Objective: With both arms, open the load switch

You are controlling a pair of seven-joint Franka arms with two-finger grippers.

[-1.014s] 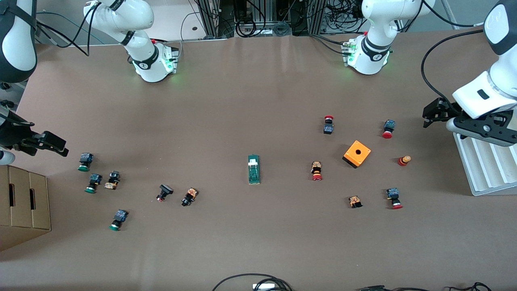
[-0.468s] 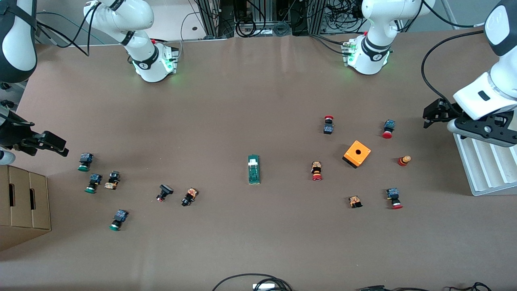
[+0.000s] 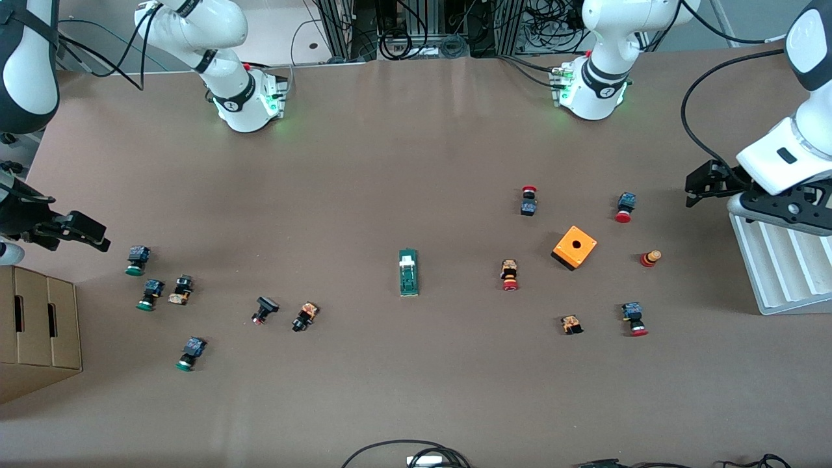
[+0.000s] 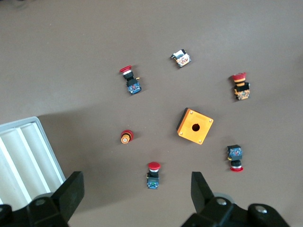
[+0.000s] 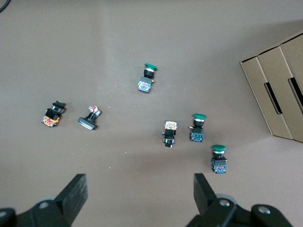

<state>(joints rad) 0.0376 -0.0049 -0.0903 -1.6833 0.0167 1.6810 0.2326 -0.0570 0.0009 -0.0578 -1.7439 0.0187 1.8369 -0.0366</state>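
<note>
Brown table [image 3: 416, 162], parts scattered. Right gripper [image 3: 81, 231] spread wide, holding nothing, up over green-capped buttons [image 5: 196, 127] at its arm's end. Load switch [image 3: 407, 272] lying mid-table, untouched. Orange box [image 3: 574, 247] nearby. Left gripper [image 3: 702, 185] likewise wide open and empty above red-capped buttons [image 4: 153, 175].

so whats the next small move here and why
Probably bring both arms in over the load switch. It lies untouched mid-table, while the left gripper hangs open by the white tray and the right gripper hangs open near the cardboard box, both well away from it.
</note>
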